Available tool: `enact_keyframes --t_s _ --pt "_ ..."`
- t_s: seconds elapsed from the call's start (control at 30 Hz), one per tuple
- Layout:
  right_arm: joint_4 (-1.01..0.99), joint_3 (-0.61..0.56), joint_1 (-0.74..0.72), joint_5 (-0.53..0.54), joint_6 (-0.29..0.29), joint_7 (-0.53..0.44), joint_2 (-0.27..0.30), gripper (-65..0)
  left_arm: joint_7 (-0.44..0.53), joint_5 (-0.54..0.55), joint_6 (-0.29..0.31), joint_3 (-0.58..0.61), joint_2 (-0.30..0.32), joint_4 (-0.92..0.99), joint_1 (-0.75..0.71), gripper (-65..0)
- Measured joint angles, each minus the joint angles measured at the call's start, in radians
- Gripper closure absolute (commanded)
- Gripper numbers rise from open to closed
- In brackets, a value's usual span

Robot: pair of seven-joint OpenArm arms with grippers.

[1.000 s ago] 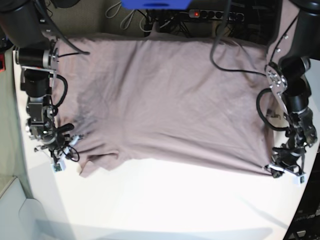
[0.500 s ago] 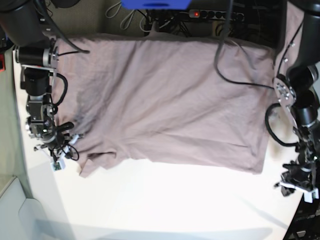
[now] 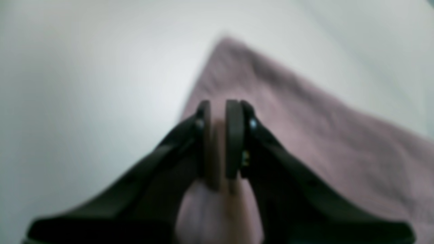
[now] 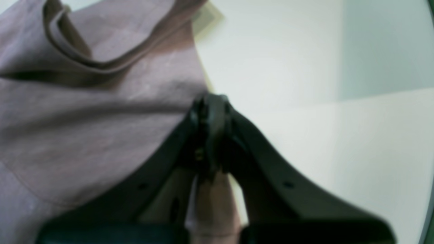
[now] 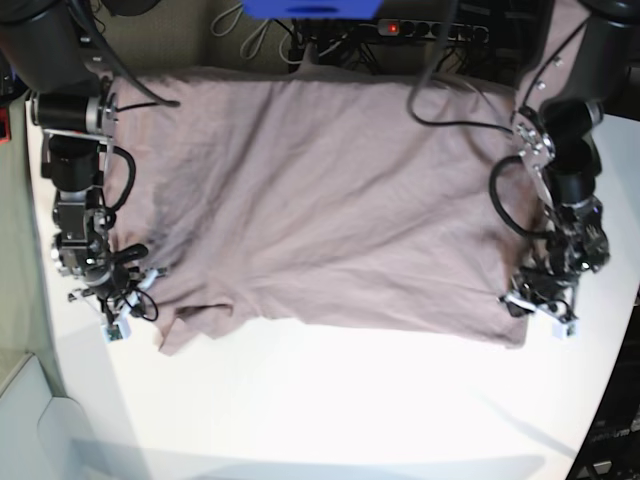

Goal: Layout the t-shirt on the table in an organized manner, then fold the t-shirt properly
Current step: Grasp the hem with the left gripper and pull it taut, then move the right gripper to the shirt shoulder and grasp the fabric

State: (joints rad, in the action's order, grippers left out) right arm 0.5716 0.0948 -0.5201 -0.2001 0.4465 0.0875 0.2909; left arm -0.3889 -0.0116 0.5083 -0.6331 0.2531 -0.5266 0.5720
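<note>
i read this as the laying-out step, not the folding: the t-shirt (image 5: pixel 320 200) lies spread flat across the far half of the table (image 5: pixel 330 410), its far edge at or over the table's far side, with a sleeve bunched at the near left corner.

starting at the left of the overhead picture, my right gripper (image 5: pixel 118 282) sits at that sleeve corner. its own camera shows the jaws pressed together on a bit of pink cloth at the edge of the shirt (image 4: pixel 95 112), with a rolled hem looping just beyond. so this side has the shirt pinched.

on the right, my left gripper (image 5: pixel 540 300) is at the shirt's near right corner. its camera is blurred, but the pads (image 3: pixel 234 135) stand slightly apart with pink showing in the slit; i cannot tell whether they grip cloth or only hover over the corner (image 3: pixel 305 135) below.

next move, as i judge it: close firmly on the right corner, then draw both corners toward me to flatten the sleeve and bring the shirt fully onto the table.

the overhead picture gives the whole outline and wrinkles; only the wrist pictures show the jaws.
</note>
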Motion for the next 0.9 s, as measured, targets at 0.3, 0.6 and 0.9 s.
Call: enact_keyframes --t_s 0.3,0.6,0.9 --pt "0.0 0.0 0.0 0.006 0.0 0.001 0.0 0.0 0.184 -0.003 -0.008 0.002 -0.002 0.081 0.016 -8.4" --pt "0.201 0.02 0.091 -0.026 0.005 0.103 -0.006 0.0 0.355 -0.122 -0.011 0.002 0.029 0.266 0.064 -8.4" --pt "0.671 0.18 0.237 -0.035 0.205 0.241 -0.089 0.0 0.257 -0.05 -0.011 0.0 0.06 0.114 0.062 -8.4"
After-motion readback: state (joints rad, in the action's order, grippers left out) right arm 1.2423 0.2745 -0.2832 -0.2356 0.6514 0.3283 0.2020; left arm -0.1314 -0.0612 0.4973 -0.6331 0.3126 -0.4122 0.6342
